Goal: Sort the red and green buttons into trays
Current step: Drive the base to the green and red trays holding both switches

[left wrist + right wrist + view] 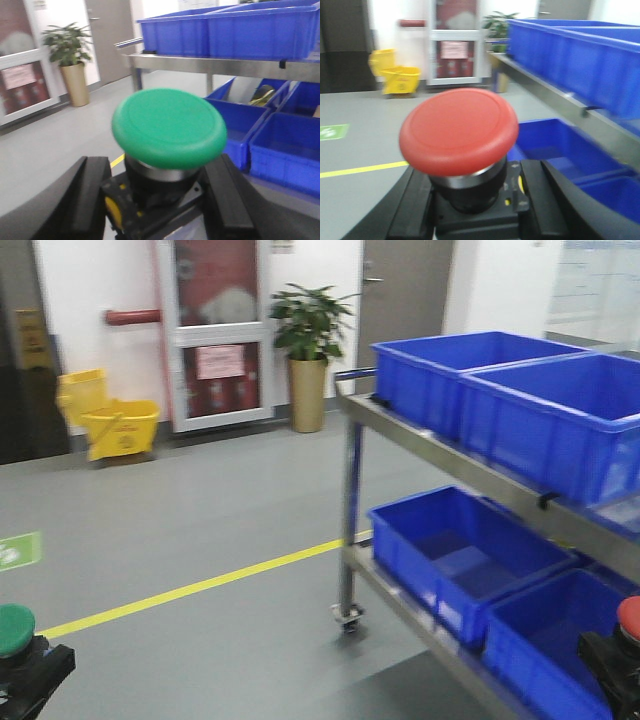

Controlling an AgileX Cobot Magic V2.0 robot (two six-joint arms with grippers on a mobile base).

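My left gripper (155, 195) is shut on a green button (169, 125), a mushroom-head push button on a black and yellow base; it shows at the bottom left of the front view (15, 628). My right gripper (475, 200) is shut on a red button (458, 130) of the same kind, seen at the bottom right of the front view (630, 615). Blue trays sit on a steel cart: two on the top shelf (450, 375) (570, 415) and two on the lower shelf (460, 555) (550, 650). Both buttons are held in the air, short of the cart.
The steel cart (352, 480) stands on castors at the right. A yellow floor line (200, 587) crosses the grey floor. A yellow mop bucket (110, 420), a potted plant (310, 350) and doors stand at the far wall.
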